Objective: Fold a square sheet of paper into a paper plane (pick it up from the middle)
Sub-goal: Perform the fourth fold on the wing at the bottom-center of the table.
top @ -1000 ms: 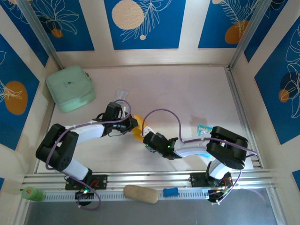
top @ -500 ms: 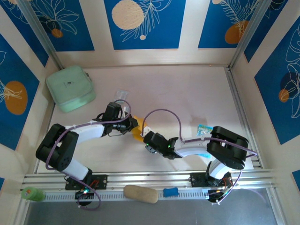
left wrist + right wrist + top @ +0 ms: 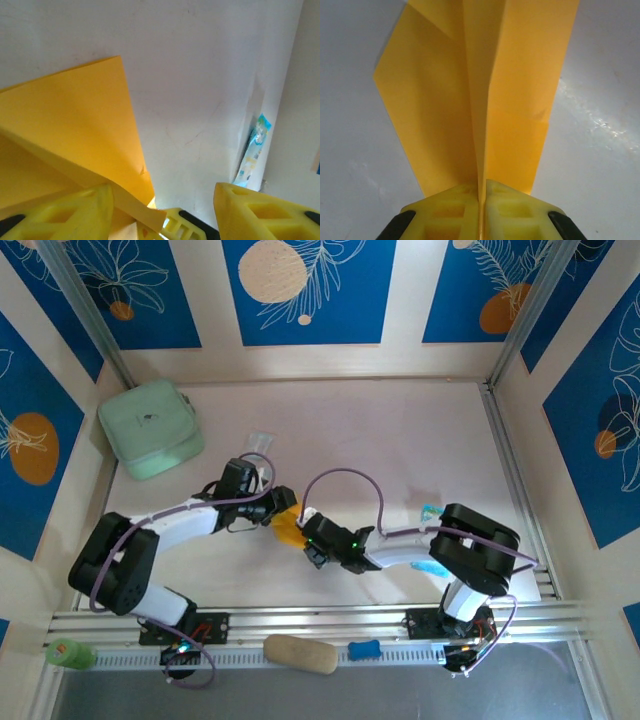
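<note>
The orange-yellow paper point(image 3: 289, 525) is folded into a narrow shape with a centre crease and two wings; it sits mid-table between both grippers. My right gripper point(image 3: 481, 200) is shut on the centre crease of the paper point(image 3: 515, 100), whose wings spread left and right ahead of the fingers. My left gripper point(image 3: 162, 195) is open, its yellow fingers point(image 3: 75, 215) wide apart. The paper point(image 3: 75, 135) lies beside the left finger, not pinched. In the top view the left gripper point(image 3: 279, 506) is just above the paper and the right gripper point(image 3: 312, 541) just below and to its right.
A mint-green pouch point(image 3: 150, 428) lies at the far left, with a clear wrapper point(image 3: 260, 440) near it. A blue-and-white packet point(image 3: 433, 512) sits to the right, also visible as the packet point(image 3: 252, 150). A tan oval lump point(image 3: 300, 653) rests on the front rail.
My left gripper has opened and let go of the paper. The right gripper, still shut on the crease, has shifted a little to the left.
</note>
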### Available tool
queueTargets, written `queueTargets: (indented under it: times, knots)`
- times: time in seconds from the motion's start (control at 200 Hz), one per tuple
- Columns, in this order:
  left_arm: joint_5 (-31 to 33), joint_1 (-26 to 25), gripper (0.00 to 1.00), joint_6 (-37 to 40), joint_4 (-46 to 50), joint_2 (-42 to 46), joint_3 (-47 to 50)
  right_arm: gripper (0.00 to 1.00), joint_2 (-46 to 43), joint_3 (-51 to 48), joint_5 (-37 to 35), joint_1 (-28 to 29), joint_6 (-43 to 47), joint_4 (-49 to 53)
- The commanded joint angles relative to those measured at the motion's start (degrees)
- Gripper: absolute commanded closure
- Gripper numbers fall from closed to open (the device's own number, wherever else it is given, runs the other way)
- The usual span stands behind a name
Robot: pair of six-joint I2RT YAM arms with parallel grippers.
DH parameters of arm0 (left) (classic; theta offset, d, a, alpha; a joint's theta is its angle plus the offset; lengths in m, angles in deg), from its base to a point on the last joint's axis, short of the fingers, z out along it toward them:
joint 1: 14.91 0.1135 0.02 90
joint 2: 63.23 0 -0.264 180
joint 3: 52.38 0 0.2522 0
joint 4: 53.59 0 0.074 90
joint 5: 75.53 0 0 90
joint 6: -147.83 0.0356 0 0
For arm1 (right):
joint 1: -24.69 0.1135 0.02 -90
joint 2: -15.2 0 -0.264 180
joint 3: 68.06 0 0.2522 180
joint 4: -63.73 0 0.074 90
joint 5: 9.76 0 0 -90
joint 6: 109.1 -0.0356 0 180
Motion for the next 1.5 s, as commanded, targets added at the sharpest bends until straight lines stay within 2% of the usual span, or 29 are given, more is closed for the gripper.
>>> queueTargets:
  times: [0.0,0.615,0.725,0.83,1.015,1.11,1.285,1.495]
  knots:
    - [2.9,0.5,0.44,2.3,4.5,2.2,-1.1,0.91,1.5,1.6,4.6,-0.5,-4.0,1.8]
    - [4.5,1.0,0.37,2.5,5.5,4.2,-0.6,0.90,-0.4,-0.5,10.3,-3.5,-8.0,0.0]
    - [4.4,1.0,0.42,2.6,5.2,4.6,-0.3,0.90,-0.4,-0.8,11.4,-3.8,-9.3,-0.7]
    - [4.1,1.0,0.52,2.3,4.1,5.2,0.3,0.90,-0.6,-1.8,12.3,-4.3,-10.6,-2.0]
    - [2.1,1.0,0.81,1.4,1.1,5.1,2.1,0.89,-1.3,-4.1,15.8,-5.7,-12.8,-4.7]
    - [0.5,0.9,0.92,0.8,-1.1,4.7,3.5,0.89,-1.1,-4.8,18.3,-6.7,-14.7,-5.7]
    - [-2.0,0.6,0.98,-0.4,-4.7,3.1,5.0,0.89,-0.2,-5.8,22.1,-7.8,-17.0,-7.9]
    - [-3.2,-0.8,0.97,-1.6,-8.9,0.1,5.2,0.88,0.4,-5.9,23.7,-8.6,-18.5,-7.7]
